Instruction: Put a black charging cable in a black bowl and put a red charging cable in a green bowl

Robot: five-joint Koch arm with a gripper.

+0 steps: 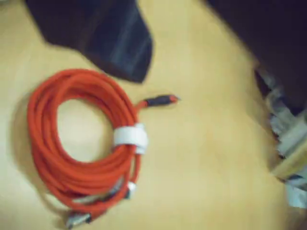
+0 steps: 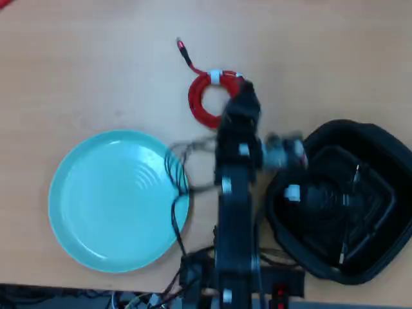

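red charging cable on the bare wooden table, wound in a round coil, bound by a white tie on the coil's upper edge in the overhead view. loose end with black-and-red plug trailing up and left, away from the coil. in the wrist view, same coil lying flat, white tie on its right side, plug pointing right, silver-tipped ends at the coil's lower edge.

tool over the coil's right edge in the overhead view, blurred; two dark jaws showing at the top of the wrist view, spread apart; cannot tell whether touching the coil.

green bowl below and left of the coil, well apart from it, holding nothing; arm's thin black wires draped over its right rim. black bowl below and right of the coil, on the arm's other side. black charging cable lying inside the black bowl, its white tie near the bowl's left wall.
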